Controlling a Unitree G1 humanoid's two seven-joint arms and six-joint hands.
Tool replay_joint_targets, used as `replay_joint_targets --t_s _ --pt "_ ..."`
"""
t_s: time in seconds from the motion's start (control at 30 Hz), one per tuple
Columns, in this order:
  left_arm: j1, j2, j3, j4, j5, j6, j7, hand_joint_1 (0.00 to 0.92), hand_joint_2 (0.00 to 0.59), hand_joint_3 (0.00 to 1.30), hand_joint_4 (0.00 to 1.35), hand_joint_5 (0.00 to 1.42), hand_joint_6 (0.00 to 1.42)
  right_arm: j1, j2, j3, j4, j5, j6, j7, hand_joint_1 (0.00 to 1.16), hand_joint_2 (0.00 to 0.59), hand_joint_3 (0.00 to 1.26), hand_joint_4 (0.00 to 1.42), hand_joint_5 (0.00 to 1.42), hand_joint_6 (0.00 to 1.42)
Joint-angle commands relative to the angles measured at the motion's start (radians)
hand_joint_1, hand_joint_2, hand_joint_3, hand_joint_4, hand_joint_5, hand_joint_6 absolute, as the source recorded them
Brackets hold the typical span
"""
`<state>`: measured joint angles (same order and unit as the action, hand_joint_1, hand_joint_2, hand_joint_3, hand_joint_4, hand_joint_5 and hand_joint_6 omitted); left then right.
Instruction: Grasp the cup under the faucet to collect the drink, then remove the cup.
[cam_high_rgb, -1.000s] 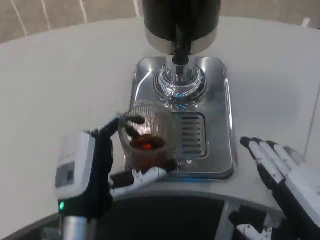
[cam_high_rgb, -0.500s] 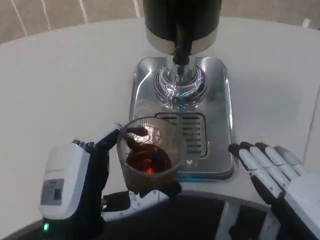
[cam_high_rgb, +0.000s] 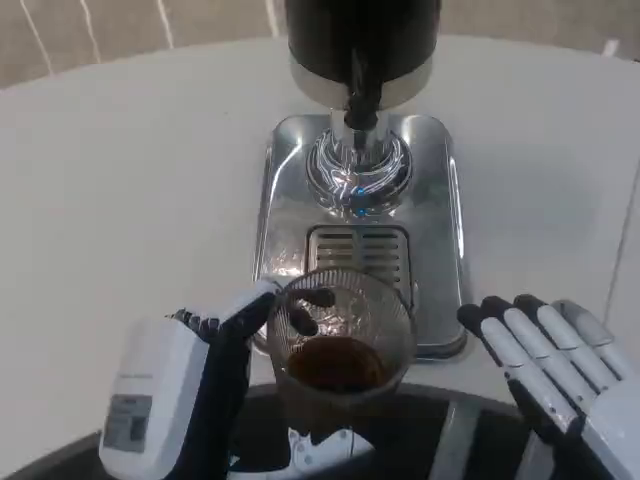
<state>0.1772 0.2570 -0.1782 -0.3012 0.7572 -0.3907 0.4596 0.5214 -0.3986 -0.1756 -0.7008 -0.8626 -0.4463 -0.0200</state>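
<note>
Left hand (cam_high_rgb: 185, 385) grips the glass cup (cam_high_rgb: 340, 345) w/ dark drink, held at the table's (cam_high_rgb: 120, 190) near edge, just in front of the steel drip tray (cam_high_rgb: 280, 200), off the faucet (cam_high_rgb: 362, 100). Right hand (cam_high_rgb: 560, 365) holds nothing, fingers extended, near tray's right front corner.

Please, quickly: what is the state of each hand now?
Left hand: holding the cup, which has dark drink in it.
Right hand: open, holding nothing, fingers apart.

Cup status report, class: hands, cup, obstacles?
Left hand holds cup, dark drink inside. Right hand open, waiting. Cup off the drip tray, clear of faucet.
</note>
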Motion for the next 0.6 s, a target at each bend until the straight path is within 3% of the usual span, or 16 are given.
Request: replay_joint_targets --t_s 0.03,0.3,0.6 --pt "0.021 -0.008 -0.003 -0.014 0.012 -0.046 0.021 0.547 0.112 1.15 1.26 1.42 1.42 0.017 0.02 0.004 -0.007 -0.015 -0.014 -0.017 0.29 0.494 0.0 0.0 0.0 0.0" --pt "0.016 -0.04 0.007 0.022 0.006 -0.063 0.045 0.547 0.112 1.15 1.26 1.42 1.42 0.036 0.078 0.047 -0.04 -0.069 0.013 0.006 0.27 0.514 0.0 0.0 0.0 0.0" --pt "-0.02 -0.08 -0.013 0.077 -0.011 -0.077 0.037 0.547 0.112 1.15 1.26 1.42 1.42 -0.012 0.142 0.113 -0.063 -0.132 0.099 0.031 0.27 0.517 0.0 0.0 0.0 0.0"
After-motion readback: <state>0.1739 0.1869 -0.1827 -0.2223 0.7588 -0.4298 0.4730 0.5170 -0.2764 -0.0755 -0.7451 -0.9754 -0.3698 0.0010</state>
